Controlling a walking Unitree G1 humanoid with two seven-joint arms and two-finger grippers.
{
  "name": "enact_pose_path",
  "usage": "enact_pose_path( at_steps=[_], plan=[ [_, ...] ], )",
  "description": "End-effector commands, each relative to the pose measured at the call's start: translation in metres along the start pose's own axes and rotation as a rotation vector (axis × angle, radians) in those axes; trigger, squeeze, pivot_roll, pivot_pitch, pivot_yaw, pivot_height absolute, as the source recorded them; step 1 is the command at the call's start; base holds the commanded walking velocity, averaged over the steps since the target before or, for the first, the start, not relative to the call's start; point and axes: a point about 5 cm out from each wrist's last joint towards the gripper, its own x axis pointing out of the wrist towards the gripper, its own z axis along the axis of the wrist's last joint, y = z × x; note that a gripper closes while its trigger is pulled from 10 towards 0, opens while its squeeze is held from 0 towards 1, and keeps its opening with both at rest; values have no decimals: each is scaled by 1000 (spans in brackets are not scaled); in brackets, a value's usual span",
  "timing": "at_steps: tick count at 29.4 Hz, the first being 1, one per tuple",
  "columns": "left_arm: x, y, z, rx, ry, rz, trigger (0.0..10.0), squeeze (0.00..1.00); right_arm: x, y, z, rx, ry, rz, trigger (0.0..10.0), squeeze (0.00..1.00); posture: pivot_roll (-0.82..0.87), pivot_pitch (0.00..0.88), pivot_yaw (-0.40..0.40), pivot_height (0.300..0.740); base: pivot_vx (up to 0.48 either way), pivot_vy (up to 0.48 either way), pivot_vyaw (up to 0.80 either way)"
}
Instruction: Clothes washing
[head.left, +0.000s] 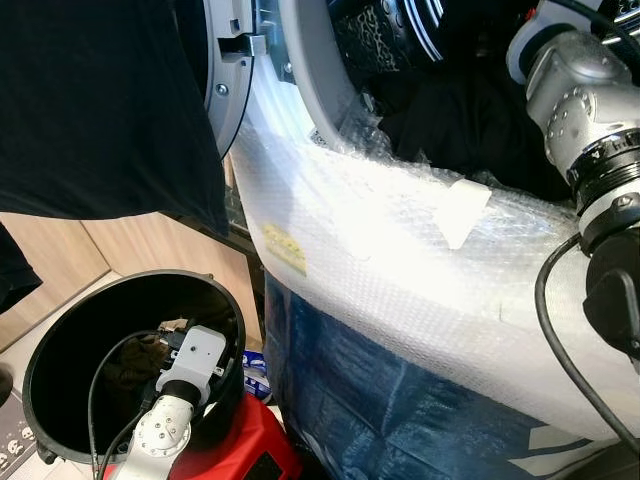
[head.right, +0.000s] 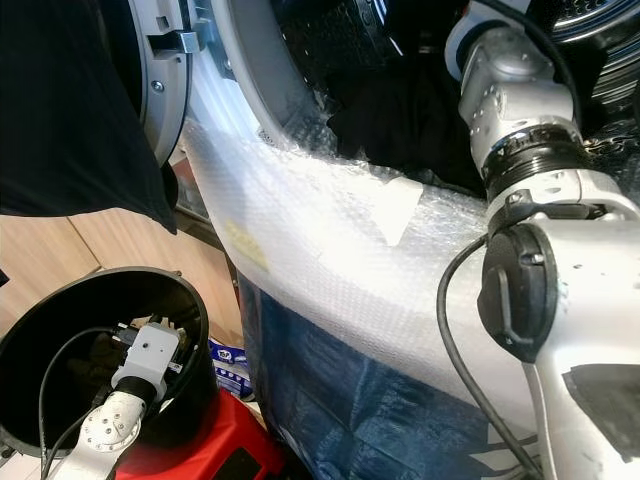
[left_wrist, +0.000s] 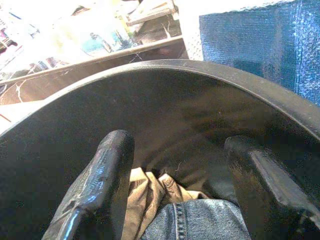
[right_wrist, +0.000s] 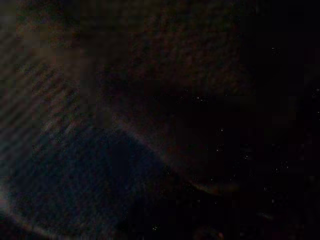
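Left wrist view: spread fingers reach into the bucket over jeans.

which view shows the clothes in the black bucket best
The left wrist view: denim jeans and a tan garment lie between the open left gripper fingers. In the eye views the black bucket interior is dark, clothes barely discernible.

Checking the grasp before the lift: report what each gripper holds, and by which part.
Left gripper: open inside the black bucket, above the jeans and tan cloth, holding nothing. Right gripper: cannot be told; its wrist view is too dark.
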Motion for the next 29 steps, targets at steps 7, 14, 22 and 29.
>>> enact_pose_path(
  at_steps=[7, 14, 22, 29],
  plan=[
    [-2, -3, -3, -10, 21, -2, 10000, 0, -5, -32, 29, -37, -119, -192, 10000, 1000, 63, 85, -28, 740, 0, 0, 0],
    [-4, -6, -6, -8, 36, -15, 10000, 0, -3, -16, 24, 17, -136, -99, 10000, 1000, 59, 113, -26, 740, 0, 0, 0],
    [-4, -4, -4, -11, 32, -8, 10000, 0, -8, -35, 48, 83, -246, -179, 10000, 1000, 58, 118, -27, 740, 0, 0, 0],
    [-6, -7, -6, -8, 42, -26, 10000, 0, -2, -13, 14, 134, -84, -98, 10000, 0, 46, 129, -27, 740, 0, 0, 0]
  ],
)
